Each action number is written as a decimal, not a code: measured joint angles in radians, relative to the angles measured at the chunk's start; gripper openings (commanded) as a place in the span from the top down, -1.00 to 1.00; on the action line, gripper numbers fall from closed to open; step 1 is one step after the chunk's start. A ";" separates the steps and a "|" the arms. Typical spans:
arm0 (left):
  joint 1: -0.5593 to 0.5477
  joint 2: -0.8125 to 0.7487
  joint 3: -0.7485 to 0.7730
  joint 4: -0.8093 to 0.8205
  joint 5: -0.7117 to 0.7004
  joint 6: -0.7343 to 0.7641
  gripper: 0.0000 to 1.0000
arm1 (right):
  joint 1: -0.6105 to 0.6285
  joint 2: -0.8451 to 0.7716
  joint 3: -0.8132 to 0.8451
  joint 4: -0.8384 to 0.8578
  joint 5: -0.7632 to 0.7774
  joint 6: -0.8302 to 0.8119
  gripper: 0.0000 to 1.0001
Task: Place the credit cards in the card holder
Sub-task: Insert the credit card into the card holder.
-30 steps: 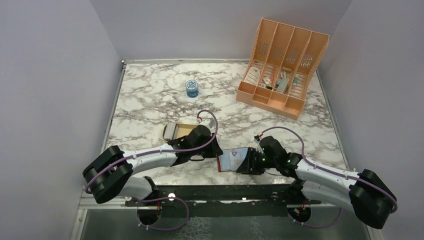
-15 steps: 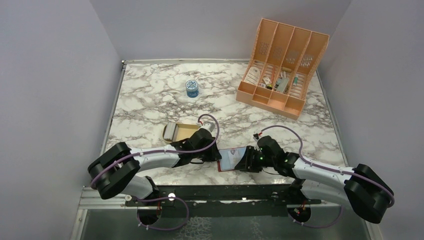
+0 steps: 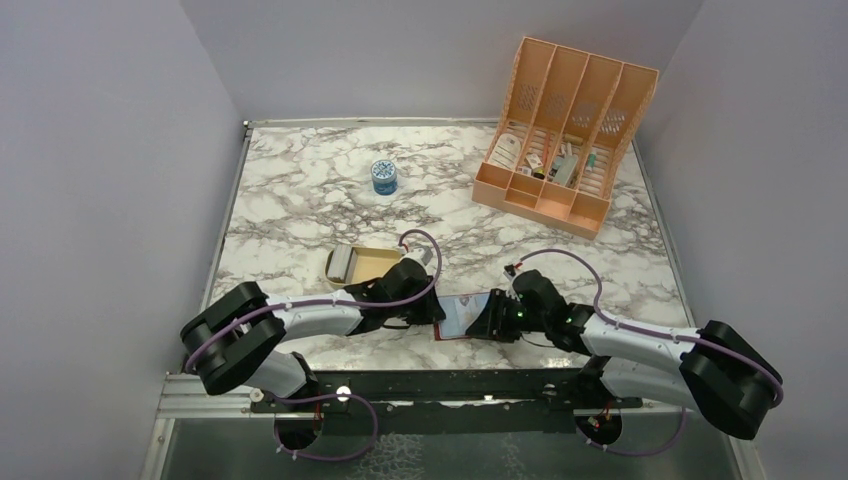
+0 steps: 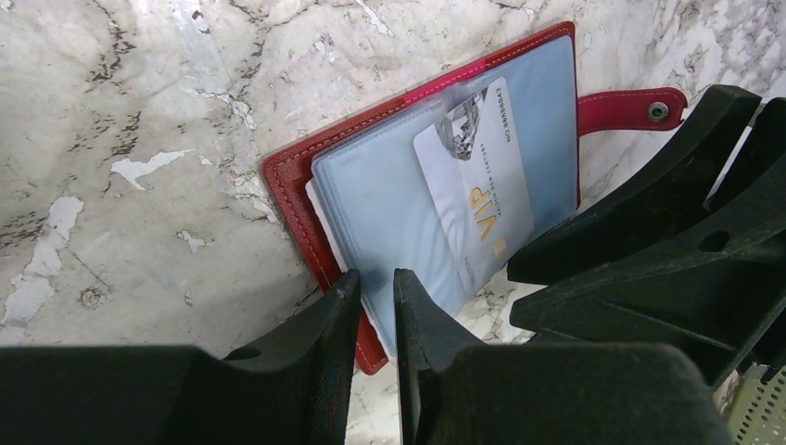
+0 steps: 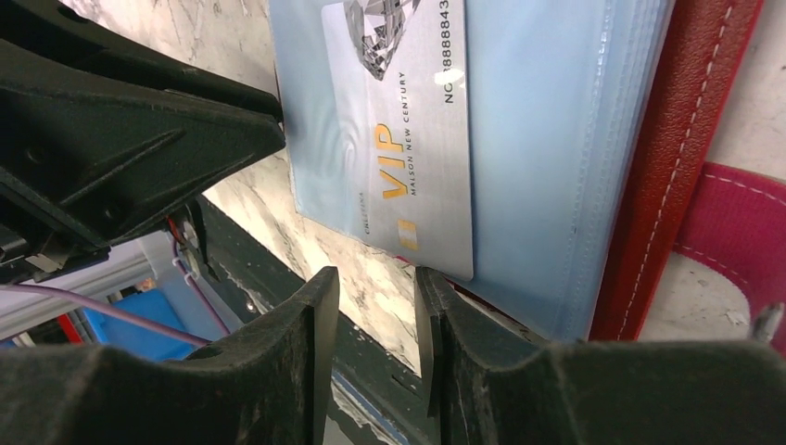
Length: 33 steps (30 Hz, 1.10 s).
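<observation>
The dark red card holder [image 3: 458, 318] lies open on the marble near the front edge, pale blue pockets up. A silver VIP card [image 4: 473, 185] sticks partway out of a pocket; it also shows in the right wrist view [image 5: 408, 139]. My left gripper [image 3: 435, 310] is at the holder's left edge, jaws nearly shut with a narrow slit [image 4: 375, 278] over the corner of the blue sleeve, nothing clearly between them. My right gripper [image 3: 487, 322] is at the holder's right side, partly open, its fingers at the holder's near edge [image 5: 649, 185]. More greyish cards [image 3: 341, 262] lie in the tan tray.
The tan tray [image 3: 375, 264] sits just behind the left arm. A blue-lidded jar [image 3: 384, 176] stands toward the back of the table, left of centre. A peach slotted organizer [image 3: 565, 135] with small items is at the back right. The holder's snap strap [image 4: 630, 107] lies flat by the right gripper. The table's front edge is right below the holder.
My left gripper has lowered at the holder's left edge. My right gripper has edged slightly toward the back.
</observation>
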 measured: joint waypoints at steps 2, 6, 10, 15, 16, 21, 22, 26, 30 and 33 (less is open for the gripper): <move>-0.002 0.005 0.000 0.004 0.000 -0.002 0.56 | 0.000 0.002 0.000 0.006 0.000 0.002 0.29; -0.006 0.006 0.000 0.006 0.000 -0.007 0.56 | 0.000 0.002 0.000 0.024 0.000 0.008 0.29; -0.008 0.006 0.000 0.007 0.000 -0.009 0.56 | 0.000 0.003 0.000 0.031 0.000 0.010 0.28; -0.008 0.005 0.000 0.005 0.000 -0.011 0.53 | 0.000 -0.001 0.032 -0.025 0.000 -0.015 0.20; -0.008 0.002 0.000 0.005 -0.001 -0.011 0.52 | 0.000 -0.007 0.048 -0.047 0.001 -0.027 0.18; -0.013 -0.018 0.001 -0.006 -0.005 -0.010 0.50 | 0.000 -0.030 0.115 -0.123 0.020 -0.083 0.15; -0.013 -0.020 0.001 -0.010 -0.006 -0.009 0.50 | 0.000 -0.030 0.126 -0.137 0.028 -0.093 0.15; -0.013 -0.020 0.001 -0.023 -0.012 -0.008 0.50 | 0.000 -0.013 0.164 -0.187 0.082 -0.137 0.15; -0.013 -0.020 0.001 -0.025 -0.013 -0.008 0.50 | 0.000 0.031 0.189 -0.216 0.133 -0.171 0.14; -0.013 -0.020 0.000 -0.024 -0.013 -0.008 0.50 | 0.000 0.060 0.193 -0.220 0.155 -0.187 0.14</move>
